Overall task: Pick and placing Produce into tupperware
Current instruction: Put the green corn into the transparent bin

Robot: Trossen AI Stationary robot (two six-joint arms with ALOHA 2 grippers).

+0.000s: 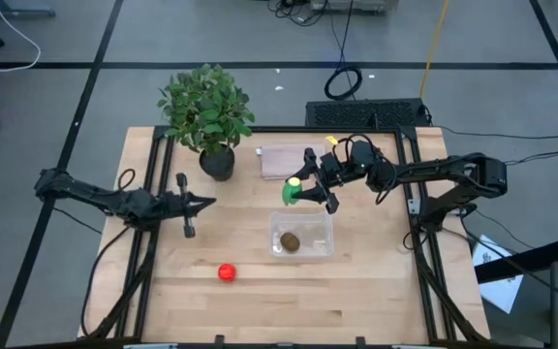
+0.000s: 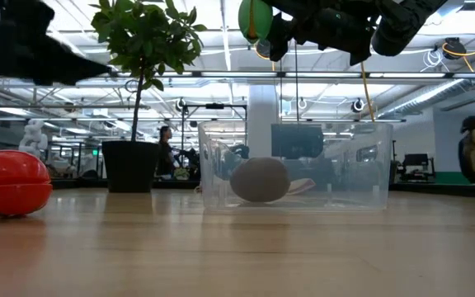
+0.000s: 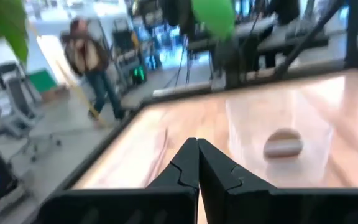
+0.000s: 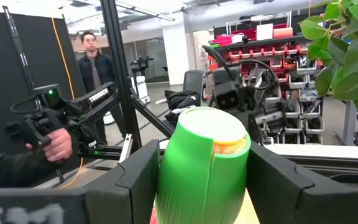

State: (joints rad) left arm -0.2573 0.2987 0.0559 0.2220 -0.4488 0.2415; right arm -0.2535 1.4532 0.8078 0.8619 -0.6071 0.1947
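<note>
My right gripper [image 1: 298, 191] is shut on the elongated green produce [image 4: 201, 168] and holds it high over the table, just beyond the far edge of the clear tupperware [image 1: 303, 236]. A brown oval produce [image 1: 289, 241] lies on the tupperware's floor. The round red produce [image 1: 226, 272] rests on the table near the front, to the left of the tupperware. My left gripper [image 1: 206, 202] hangs shut over the table's left half, pointing level toward the right edge, and touches nothing. My right gripper pinches the green produce by its two long sides [image 4: 166, 180] between its two fingers [image 4: 272, 180]. The fingers come about level from the table's right side and lie across the piece. The piece stands roughly upright with its pale yellow end [image 4: 225, 134] up, lifted clear of everything [image 2: 254, 18].
A leafy potted plant [image 1: 206, 111] stands at the table's far left. A flat pinkish lid-like piece [image 1: 281, 162] lies beyond the right gripper. A black frame [image 1: 410, 208] runs along the table's sides. A person [image 4: 95, 62] stands in the room beyond the table.
</note>
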